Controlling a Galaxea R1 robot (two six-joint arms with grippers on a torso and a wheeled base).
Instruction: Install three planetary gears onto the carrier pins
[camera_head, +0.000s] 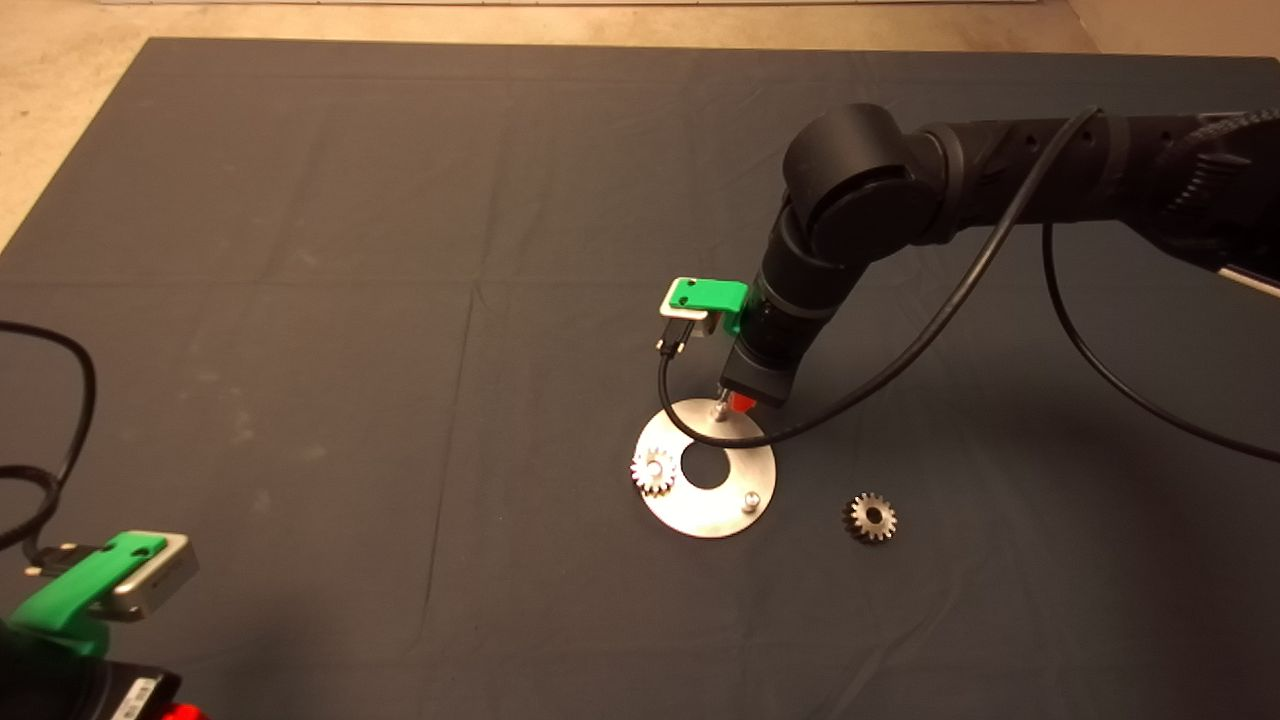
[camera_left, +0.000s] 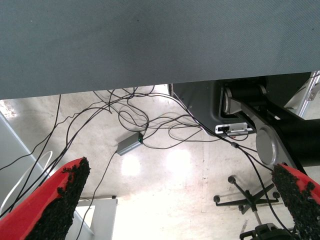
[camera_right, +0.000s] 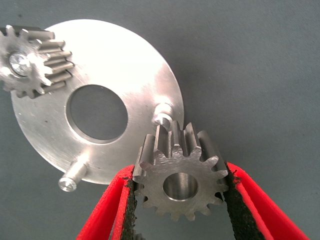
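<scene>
A shiny round disc (camera_head: 730, 515) with a large centre hole lies mid-mat. One planetary gear (camera_head: 654, 470) sits on its left carrier pin. The near-right pin (camera_head: 752, 499) is bare. My right gripper (camera_head: 737, 403) is over the far pin (camera_head: 718, 408). In the right wrist view it (camera_right: 181, 172) is shut on a second gear (camera_right: 180, 185), held just off the bare pin (camera_right: 162, 112) and apart from it. That view also shows the disc (camera_right: 125, 60), the seated gear (camera_right: 32, 60) and the other bare pin (camera_right: 70, 177). A third gear (camera_head: 870, 517) lies loose on the mat, right of the disc.
My left gripper (camera_head: 175, 712) is parked at the lower left edge, open (camera_left: 175, 200), and its wrist view looks past the mat's edge at the floor with cables and a chair base. The right arm's black cable (camera_head: 700, 435) loops over the disc's far side.
</scene>
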